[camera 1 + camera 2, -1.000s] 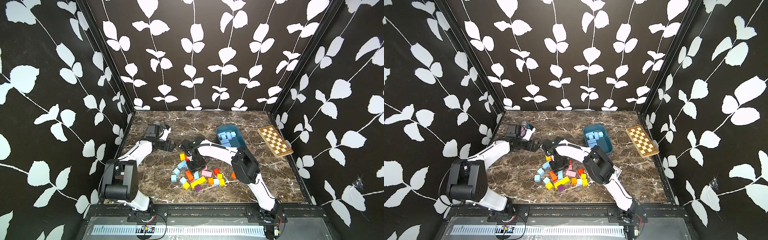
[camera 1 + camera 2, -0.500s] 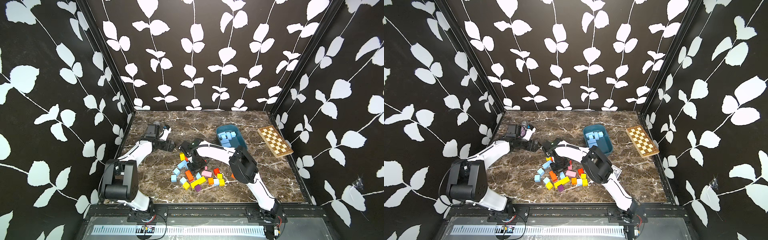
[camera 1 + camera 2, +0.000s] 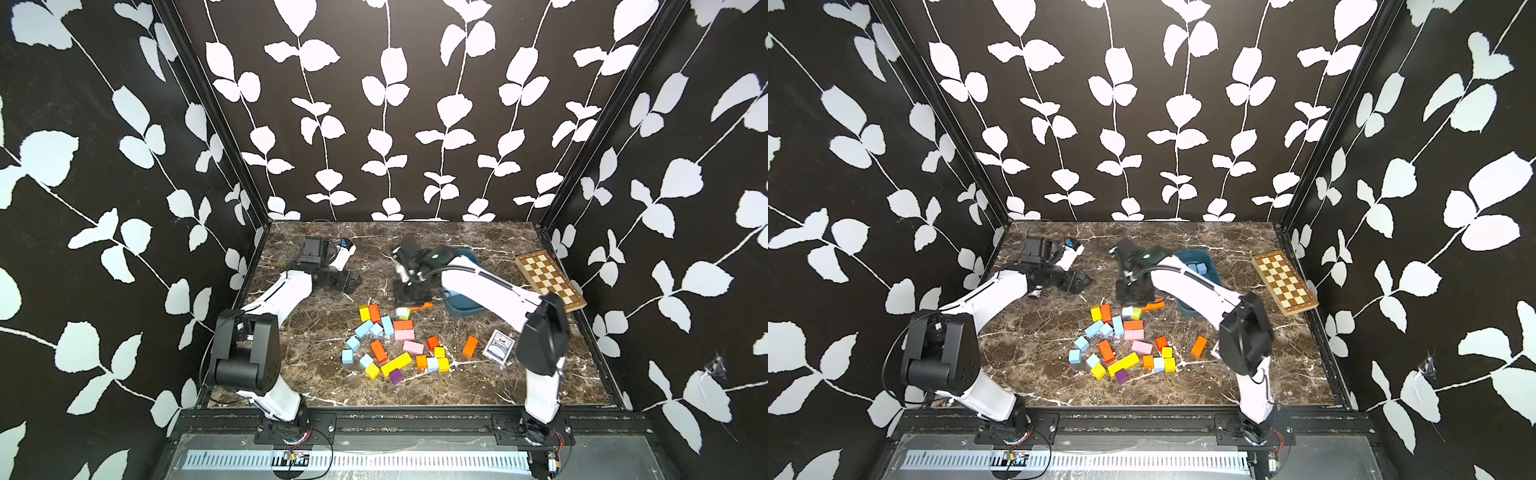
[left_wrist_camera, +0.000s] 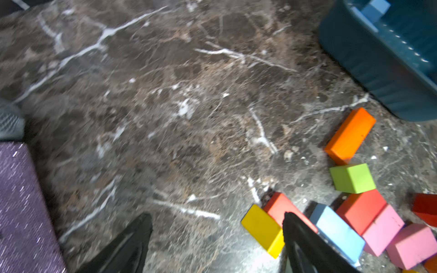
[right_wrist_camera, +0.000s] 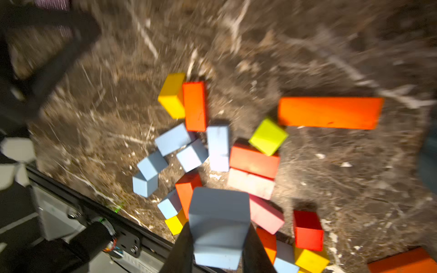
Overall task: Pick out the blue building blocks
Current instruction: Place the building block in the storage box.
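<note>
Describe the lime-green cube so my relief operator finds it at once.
Start at the dark teal tray. Between it and the block pile lies a long orange bar; the lime-green cube sits at its end. It is the only green block.

No text, number or brand can be read anywhere. Closest candidate: the card box [image 3: 498, 347] lying flat on the table, in front of the dark teal tray [image 3: 461, 306] toward the near edge. It has a blue ornamental print on a white face, and any lettering (there may be some in the pattern) is too small to make out in a top view. The chessboard [image 3: 549, 280], beyond the tray toward the right wall, shows only light and dark squares in both top views, with no legible marks along its border.
</note>
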{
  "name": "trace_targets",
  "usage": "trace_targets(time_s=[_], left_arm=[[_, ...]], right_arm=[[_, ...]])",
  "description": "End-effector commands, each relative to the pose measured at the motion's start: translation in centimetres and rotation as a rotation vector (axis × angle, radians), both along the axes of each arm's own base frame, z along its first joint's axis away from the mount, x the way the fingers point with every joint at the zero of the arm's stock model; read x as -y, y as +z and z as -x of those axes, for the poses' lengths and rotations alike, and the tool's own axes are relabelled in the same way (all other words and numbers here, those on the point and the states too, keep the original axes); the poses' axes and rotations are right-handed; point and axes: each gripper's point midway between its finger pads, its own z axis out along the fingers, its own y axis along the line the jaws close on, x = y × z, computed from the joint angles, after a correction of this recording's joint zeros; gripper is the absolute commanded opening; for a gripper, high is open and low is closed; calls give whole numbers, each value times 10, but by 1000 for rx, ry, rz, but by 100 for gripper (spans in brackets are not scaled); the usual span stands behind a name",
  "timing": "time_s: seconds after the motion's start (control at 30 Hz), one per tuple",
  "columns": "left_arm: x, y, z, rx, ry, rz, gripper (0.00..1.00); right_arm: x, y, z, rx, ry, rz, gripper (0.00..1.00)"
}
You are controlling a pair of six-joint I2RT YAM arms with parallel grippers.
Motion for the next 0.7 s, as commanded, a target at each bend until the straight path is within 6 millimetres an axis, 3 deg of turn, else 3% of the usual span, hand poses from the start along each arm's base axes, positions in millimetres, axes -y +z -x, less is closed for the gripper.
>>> trace_targets(time_s=[0.0,0.2,0.37,0.5,0.67], left_arm=[[24,11,-6,35,-70,18,88],[48,21,-18,52,-90,64,88],[52,25,-22,57,-92,73,88],[50,24,-20,57,-91,65,88],[49,20,-16,46,-92,62,88]], right_arm=[[45,-2,-27,-19,-187,-17,21],[126,-11,-57,-61,-466,-27,22],[172,-34,-64,-135,-676,-42,22],[195,-48,-65,-172,-749,-22,23],[202,-54,-80,-173,-682,13,24]])
